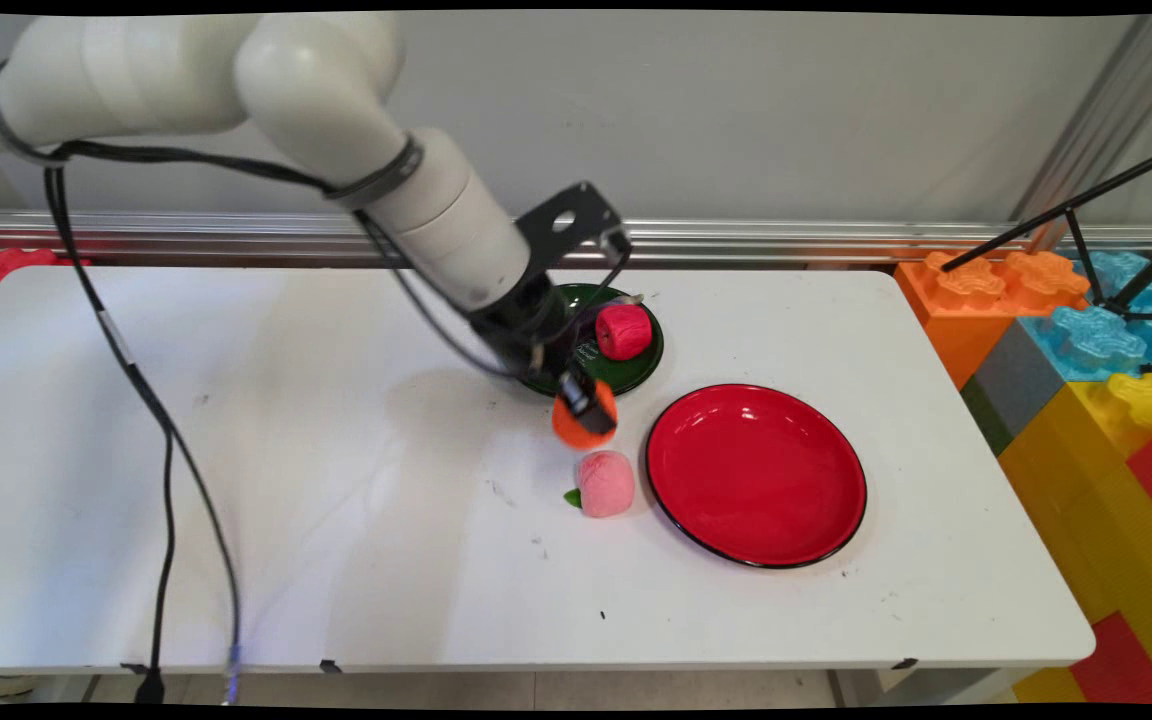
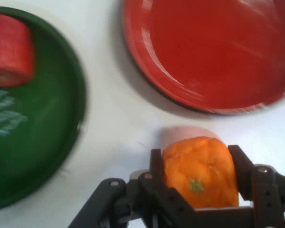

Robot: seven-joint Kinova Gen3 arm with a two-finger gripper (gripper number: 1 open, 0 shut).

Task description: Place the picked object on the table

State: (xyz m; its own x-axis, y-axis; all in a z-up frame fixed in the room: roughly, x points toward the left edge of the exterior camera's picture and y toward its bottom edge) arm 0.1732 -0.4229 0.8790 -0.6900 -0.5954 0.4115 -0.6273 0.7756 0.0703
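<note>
My gripper [image 1: 587, 410] is shut on an orange plush fruit [image 1: 576, 422], held above the table between the green plate and the pink peach. In the hand view the orange fruit [image 2: 199, 171] with a small green star mark sits clamped between the two fingers of the gripper [image 2: 197, 176]. Directly below it lies a pink plush peach [image 1: 604, 483] with a green leaf, partly hidden in the hand view [image 2: 187, 134]. A red plush apple [image 1: 623, 331] rests on the dark green plate [image 1: 636, 368]. A red plate [image 1: 756, 473] lies empty to the right of the peach.
Large orange, blue, yellow and red toy blocks [image 1: 1086, 380] stand at the table's right end, with a black tripod leg [image 1: 1066, 215] above them. Black cables [image 1: 171, 470] hang down over the table's left half. A metal rail runs along the back edge.
</note>
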